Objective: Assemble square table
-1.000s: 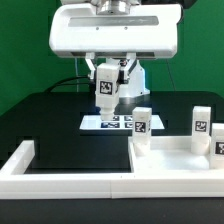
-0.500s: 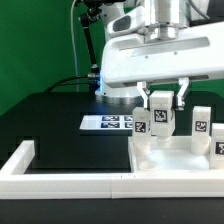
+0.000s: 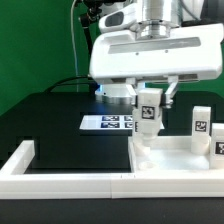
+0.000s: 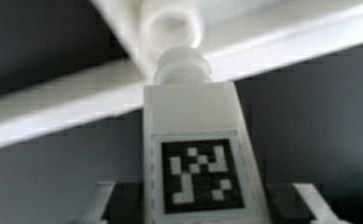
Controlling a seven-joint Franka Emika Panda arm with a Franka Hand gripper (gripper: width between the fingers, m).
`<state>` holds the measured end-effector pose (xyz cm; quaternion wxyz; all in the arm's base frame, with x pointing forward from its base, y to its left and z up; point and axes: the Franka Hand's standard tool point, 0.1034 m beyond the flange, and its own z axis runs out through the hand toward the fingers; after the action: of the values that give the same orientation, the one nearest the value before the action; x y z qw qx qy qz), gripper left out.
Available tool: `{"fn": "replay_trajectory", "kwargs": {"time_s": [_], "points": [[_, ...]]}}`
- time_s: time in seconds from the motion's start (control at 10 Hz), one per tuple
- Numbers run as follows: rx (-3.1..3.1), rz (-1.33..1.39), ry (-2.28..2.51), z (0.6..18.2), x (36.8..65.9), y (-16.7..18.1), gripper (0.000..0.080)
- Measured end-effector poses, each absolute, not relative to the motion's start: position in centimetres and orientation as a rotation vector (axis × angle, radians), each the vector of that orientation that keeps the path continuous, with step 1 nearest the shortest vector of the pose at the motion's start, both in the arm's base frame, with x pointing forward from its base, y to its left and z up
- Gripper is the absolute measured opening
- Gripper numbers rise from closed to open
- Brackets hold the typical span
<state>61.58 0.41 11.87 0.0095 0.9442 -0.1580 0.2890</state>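
Wrist view, leg block (image 4: 196, 150) seemingly between hand (image 4: 199, 205) fingers

Leg block over the slab, frame's lower right
A leg block (image 3: 148, 108) is hanging above the square slab (image 3: 175, 160); another leg block (image 3: 200, 122) is standing right of it, the marker board (image 3: 105, 123) lying left, behind
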Motion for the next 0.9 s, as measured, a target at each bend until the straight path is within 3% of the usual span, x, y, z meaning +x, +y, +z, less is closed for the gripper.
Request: {"fn": "replay_trajectory", "kwargs": {"time_s": [0.9], "points": [[2.956, 0.855, -0.478, 9.0, 61.7, 0.9, 0.0291]]}}
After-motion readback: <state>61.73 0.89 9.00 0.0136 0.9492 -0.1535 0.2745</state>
